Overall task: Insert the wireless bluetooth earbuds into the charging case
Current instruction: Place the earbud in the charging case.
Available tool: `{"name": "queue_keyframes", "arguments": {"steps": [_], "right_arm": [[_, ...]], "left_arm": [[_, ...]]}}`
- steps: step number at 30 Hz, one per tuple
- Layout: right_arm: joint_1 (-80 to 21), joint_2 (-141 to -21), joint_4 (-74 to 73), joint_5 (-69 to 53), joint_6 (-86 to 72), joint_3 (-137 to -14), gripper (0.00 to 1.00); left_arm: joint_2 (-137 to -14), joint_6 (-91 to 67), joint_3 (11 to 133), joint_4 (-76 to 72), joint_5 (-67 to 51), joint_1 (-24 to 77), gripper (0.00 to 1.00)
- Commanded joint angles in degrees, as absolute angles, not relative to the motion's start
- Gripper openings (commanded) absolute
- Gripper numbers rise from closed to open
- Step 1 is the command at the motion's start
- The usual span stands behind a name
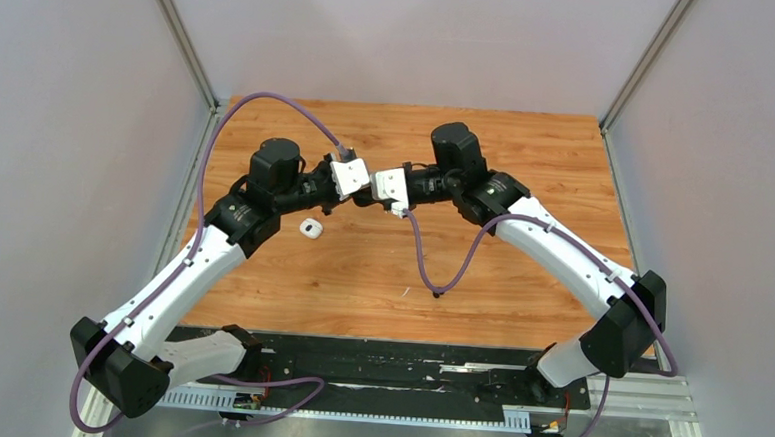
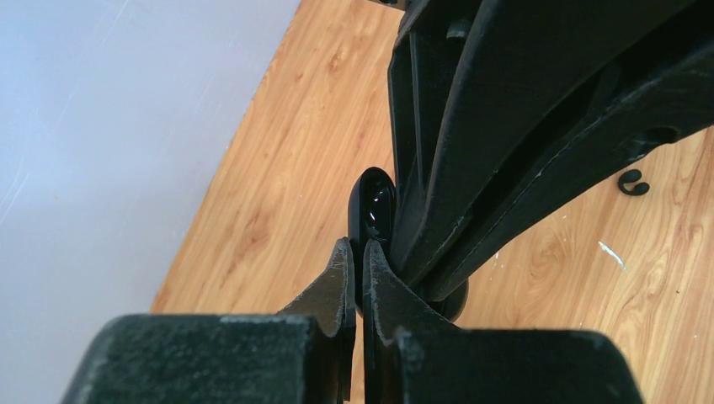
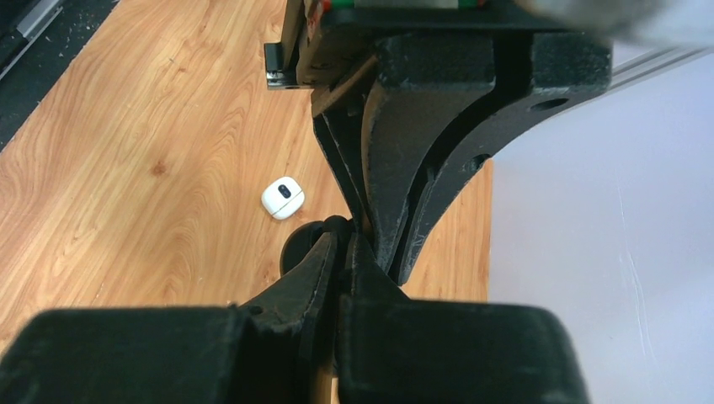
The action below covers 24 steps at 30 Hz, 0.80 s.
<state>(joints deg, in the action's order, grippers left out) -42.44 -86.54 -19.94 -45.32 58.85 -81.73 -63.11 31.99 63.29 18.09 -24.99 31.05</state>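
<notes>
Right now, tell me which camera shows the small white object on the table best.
Right wrist: the small white object lies unobstructed, its dark oval mark clear. Top external shows it tiny; left wrist misses it.

The left arm (image 1: 196,269) and right arm (image 1: 562,253) bend inward. The left pincer (image 2: 355,261) and right pincer (image 3: 343,244) meet tip to tip, each with fingers nearly together.

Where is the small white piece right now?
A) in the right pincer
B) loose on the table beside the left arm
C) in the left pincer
B: the white piece lies alone on the bare wood of the table, with nothing gripping it.
</notes>
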Motion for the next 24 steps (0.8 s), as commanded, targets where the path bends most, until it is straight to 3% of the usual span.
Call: {"name": "queue_keyframes", "arguments": {"steps": [1, 16, 21, 24], "right_arm": [[-43.0, -86.5, -23.5, -43.0, 61.0, -84.2, 0.0], [-43.4, -89.8, -27.8, -43.5, 59.1, -87.1, 0.0], [-43.5, -90.4, -27.7, -42.5, 58.5, -87.1, 0.08], [-43.5, -90.4, -27.7, -42.3, 58.0, -87.0, 0.07]], "left_arm": [[-62.3, 32.5, 65.8, 15.9, -25.0, 31.4, 0.0], [-62.7, 30.5, 66.5, 14.1, -25.0, 31.5, 0.0], [-61.7, 29.3, 66.8, 14.0, -25.9, 31.6, 0.0], [-61.5, 29.0, 66.5, 13.8, -26.0, 31.7, 0.0]]}}
